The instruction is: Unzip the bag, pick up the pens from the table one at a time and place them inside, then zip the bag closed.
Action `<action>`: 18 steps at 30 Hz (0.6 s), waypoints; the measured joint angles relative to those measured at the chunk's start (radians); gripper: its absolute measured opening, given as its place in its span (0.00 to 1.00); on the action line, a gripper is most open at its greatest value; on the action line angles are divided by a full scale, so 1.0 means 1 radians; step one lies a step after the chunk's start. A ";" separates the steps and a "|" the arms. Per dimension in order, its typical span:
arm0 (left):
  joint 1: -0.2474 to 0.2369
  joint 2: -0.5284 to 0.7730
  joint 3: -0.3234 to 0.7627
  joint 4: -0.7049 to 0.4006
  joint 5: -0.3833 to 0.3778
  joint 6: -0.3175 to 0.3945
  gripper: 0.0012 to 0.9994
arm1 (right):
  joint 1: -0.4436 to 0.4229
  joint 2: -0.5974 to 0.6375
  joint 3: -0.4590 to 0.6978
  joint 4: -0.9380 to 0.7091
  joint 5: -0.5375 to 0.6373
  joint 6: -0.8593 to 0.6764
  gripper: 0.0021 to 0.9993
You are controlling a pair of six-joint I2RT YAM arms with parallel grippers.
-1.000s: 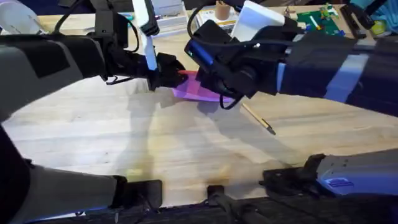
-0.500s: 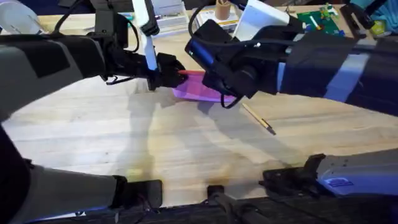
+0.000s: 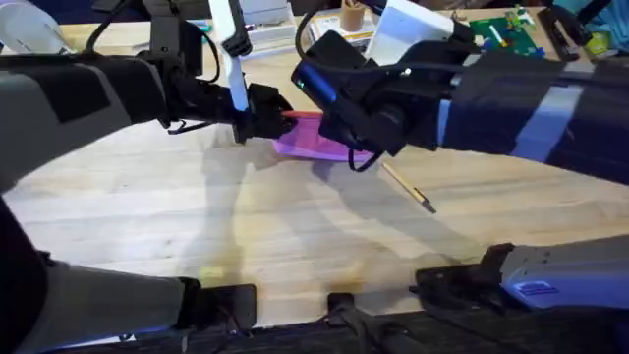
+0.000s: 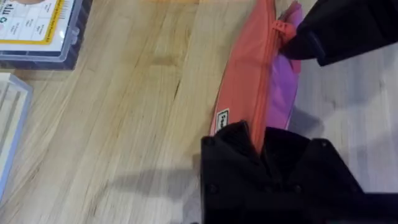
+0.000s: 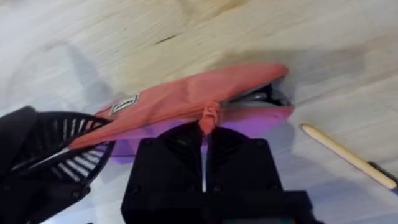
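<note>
The pink bag lies on the table between both grippers. Its zipper runs along the top edge, and the end toward the pen gapes open. My left gripper is shut on one end of the bag. My right gripper is shut on the small zipper pull, partway along the zipper. In the overhead view the left gripper and the right gripper sit close together over the pouch. One tan pen with a dark tip lies on the wood just right of the bag, also seen as a pen in the right wrist view.
A clear plastic box with a yellow label stands near the bag's far side. A green board, a cup and white items line the table's back edge. Bare wood stretches across the near half of the table.
The right gripper has shifted very slightly left along the bag. The left arm, bag and pen stay where they were.
</note>
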 joint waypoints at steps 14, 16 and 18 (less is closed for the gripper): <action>0.005 0.000 0.000 0.000 0.015 0.000 0.04 | 0.080 -0.061 -0.003 0.237 -0.093 -0.251 0.03; 0.005 0.000 0.000 0.000 0.016 0.000 0.04 | 0.080 -0.061 -0.003 0.266 -0.117 -0.277 0.03; 0.005 0.000 0.000 0.000 0.019 0.000 0.04 | 0.080 -0.060 -0.004 0.297 -0.141 -0.302 0.03</action>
